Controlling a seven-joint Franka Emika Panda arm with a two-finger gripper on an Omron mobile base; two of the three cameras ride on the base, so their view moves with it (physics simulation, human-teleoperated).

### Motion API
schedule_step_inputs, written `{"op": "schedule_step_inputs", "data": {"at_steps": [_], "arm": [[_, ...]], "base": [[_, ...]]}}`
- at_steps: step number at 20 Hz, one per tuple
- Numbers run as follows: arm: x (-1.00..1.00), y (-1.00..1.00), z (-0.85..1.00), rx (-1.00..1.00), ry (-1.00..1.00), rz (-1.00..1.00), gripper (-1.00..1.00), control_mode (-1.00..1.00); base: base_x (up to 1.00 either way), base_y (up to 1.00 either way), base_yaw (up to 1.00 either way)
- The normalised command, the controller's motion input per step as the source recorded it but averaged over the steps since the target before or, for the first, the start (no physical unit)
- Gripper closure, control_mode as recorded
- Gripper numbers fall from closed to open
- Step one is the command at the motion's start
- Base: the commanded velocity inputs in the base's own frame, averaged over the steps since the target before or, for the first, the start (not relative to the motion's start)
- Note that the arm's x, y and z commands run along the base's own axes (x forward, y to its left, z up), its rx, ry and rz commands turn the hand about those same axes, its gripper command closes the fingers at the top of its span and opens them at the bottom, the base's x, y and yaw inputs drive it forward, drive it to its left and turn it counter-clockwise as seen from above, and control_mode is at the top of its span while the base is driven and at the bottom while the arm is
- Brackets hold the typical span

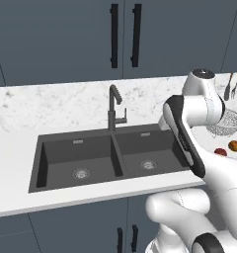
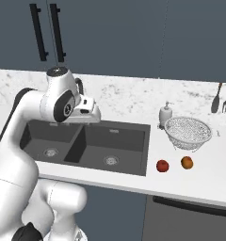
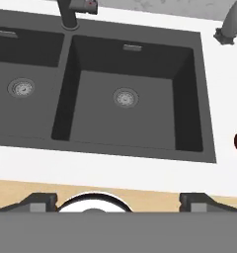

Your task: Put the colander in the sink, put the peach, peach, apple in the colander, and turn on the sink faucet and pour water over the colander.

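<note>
Hand view: gripper [image 3: 118, 200] spread wide, holding nothing, above sink [image 3: 189, 99], right basin.
Colander [image 2: 188, 132]: on counter [image 2: 199, 181] right of sink, not yet moved.
Apple [image 2: 162, 165]: counter, just before colander; likely waits for colander.

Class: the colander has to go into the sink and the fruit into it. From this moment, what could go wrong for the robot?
1. The colander sits on the counter beside the soap bottle; reaching for it could knock the bottle over.
2. The apple and the peach lie loose in front of the colander; dragging it towards the sink might set them rolling.
3. The open gripper hangs over the sink, far from the colander, so a long swing follows.
</note>
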Motion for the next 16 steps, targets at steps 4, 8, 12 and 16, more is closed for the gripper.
{"op": "schedule_step_inputs", "data": {"at_steps": [4,8,12,16], "arm": [[0.01,-0.73,-0.02,-0.15,0.29,0.00,-1.00,-1.00],[0.02,-0.75,-0.01,-0.13,0.27,0.00,-1.00,-1.00],[0.06,-0.80,-0.09,-0.10,0.29,0.00,-1.00,-1.00],[0.02,-0.67,-0.23,-0.13,0.06,0.00,-1.00,-1.00]], "base": [[0.00,0.00,0.00],[0.00,0.00,0.00],[0.00,0.00,0.00],[0.00,0.00,0.00]]}}
